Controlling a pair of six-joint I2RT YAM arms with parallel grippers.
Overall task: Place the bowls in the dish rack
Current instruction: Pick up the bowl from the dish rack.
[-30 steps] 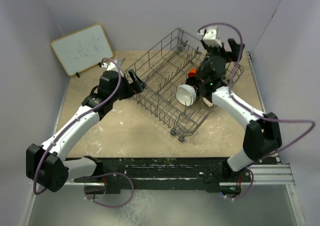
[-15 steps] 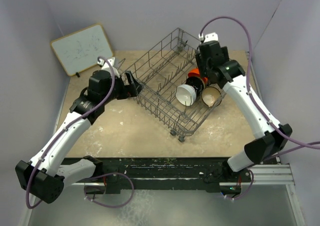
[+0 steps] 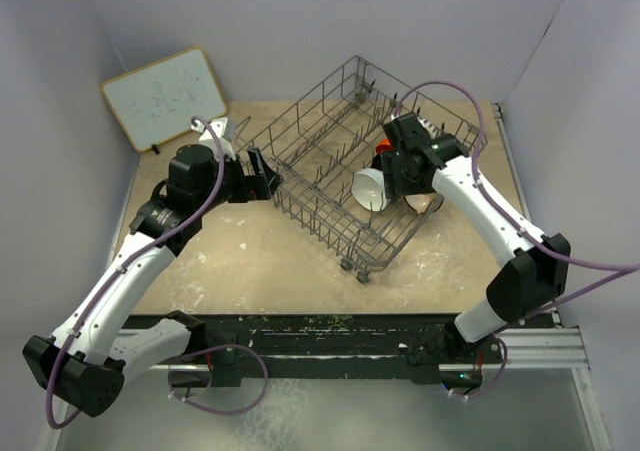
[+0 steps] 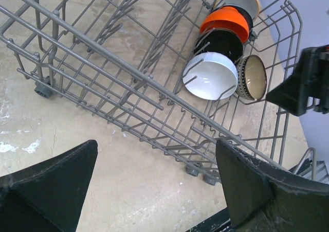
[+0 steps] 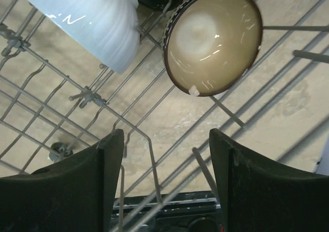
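Resting beyond right pincer (image 5: 165, 133): brown bowl (image 5: 213, 39)

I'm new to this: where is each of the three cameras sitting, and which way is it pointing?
Top external: fixed above and behind, looking down on the table; left arm, right arm and dish rack show.
Left wrist: on the left arm, looking across the rack at the white bowl; its own open fingers frame the bottom.
Right wrist: over the rack, looking down at the brown bowl; its own fingers show.
Both wrist views share the white and brown bowls.
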